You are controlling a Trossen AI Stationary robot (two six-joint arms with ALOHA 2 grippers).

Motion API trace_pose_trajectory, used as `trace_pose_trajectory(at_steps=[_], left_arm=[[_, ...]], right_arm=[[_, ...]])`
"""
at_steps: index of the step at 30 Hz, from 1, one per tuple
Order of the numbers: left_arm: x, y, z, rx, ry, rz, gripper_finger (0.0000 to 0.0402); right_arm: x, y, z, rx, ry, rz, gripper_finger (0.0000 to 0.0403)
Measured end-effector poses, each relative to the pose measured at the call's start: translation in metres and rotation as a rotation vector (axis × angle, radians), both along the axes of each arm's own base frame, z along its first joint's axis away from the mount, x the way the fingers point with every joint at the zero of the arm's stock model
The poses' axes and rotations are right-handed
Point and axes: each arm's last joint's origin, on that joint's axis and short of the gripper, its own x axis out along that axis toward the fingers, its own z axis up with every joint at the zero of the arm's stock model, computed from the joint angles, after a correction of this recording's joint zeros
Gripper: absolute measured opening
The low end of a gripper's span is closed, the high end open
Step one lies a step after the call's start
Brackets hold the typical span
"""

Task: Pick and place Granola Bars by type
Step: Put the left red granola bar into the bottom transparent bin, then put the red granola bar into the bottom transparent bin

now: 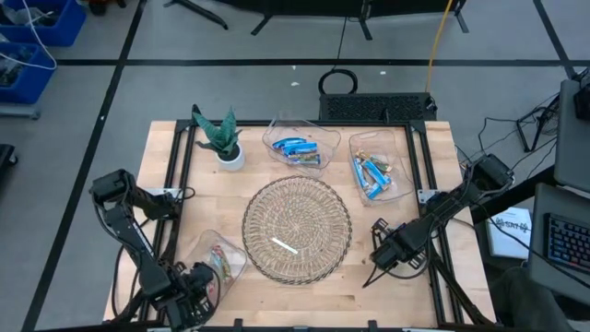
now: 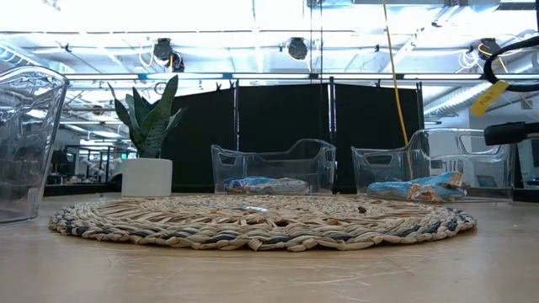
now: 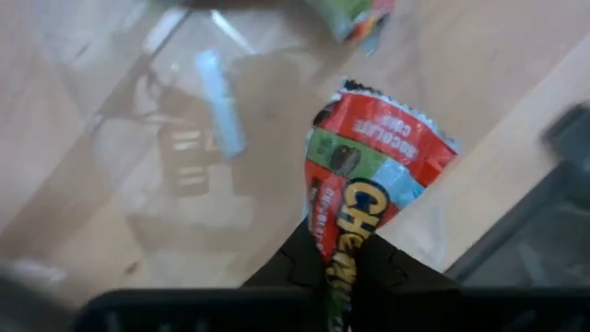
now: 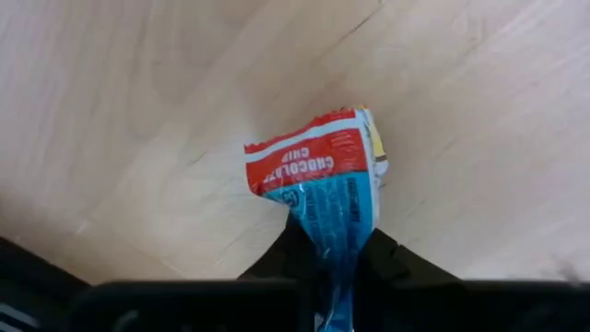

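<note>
My left gripper [image 1: 198,284] is at the near left, over a clear bin [image 1: 219,256]. It is shut on a red, green and blue wrapped bar [image 3: 373,175]. Another greenish bar [image 3: 355,14] lies farther off in that bin. My right gripper [image 1: 385,249] is right of the round woven mat [image 1: 297,229], over bare wood. It is shut on a blue and red wrapped bar [image 4: 318,180]. Two clear bins at the far side, one in the middle [image 1: 300,148] and one to the right [image 1: 380,171], hold blue bars. My left gripper pinches the bar's near end [image 3: 343,247] between its two fingers, which point down. The rest of the bar sticks out past the fingertips, its crimped far end [image 3: 387,111] toward the bin's floor. Whether that end touches the bin I cannot tell. My right gripper pinches the bar's blue end [image 4: 334,242] between its two fingers, from above. The red crimped end [image 4: 309,157] sticks out past the fingertips toward the wooden table. Whether that end touches the table I cannot tell.
A thin white stick [image 1: 284,244] lies on the mat. A potted plant [image 1: 223,143] stands at the far left. In the low view the mat [image 2: 261,223] lies in front, the two far bins [image 2: 274,172] [image 2: 421,172] behind it, and the near-left bin [image 2: 25,143] at the left edge.
</note>
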Motion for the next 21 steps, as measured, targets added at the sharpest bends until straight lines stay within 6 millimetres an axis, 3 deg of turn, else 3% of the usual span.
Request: trace_pose_trajectory(at_steps=[4, 9, 14, 21], left_arm=[[0.008, 0.004, 0.0, 0.0, -0.02, 0.026, 0.0107], [0.021, 0.014, 0.01, -0.045, -0.021, 0.037, 0.0215], [0.035, 0.031, 0.049, 0.011, -0.306, 0.037, 0.0277], [0.052, 0.07, 0.117, 0.227, -0.728, -0.004, 0.0273]], right_arm=[[0.006, 0.005, 0.007, 0.016, -0.012, -0.03, 0.0019], [0.025, 0.018, 0.041, 0.031, -0.08, -0.026, 0.0011], [0.053, 0.032, 0.109, 0.034, -0.276, -0.063, 0.001], [0.099, 0.031, 0.225, 0.258, -0.778, -0.291, 0.0008]])
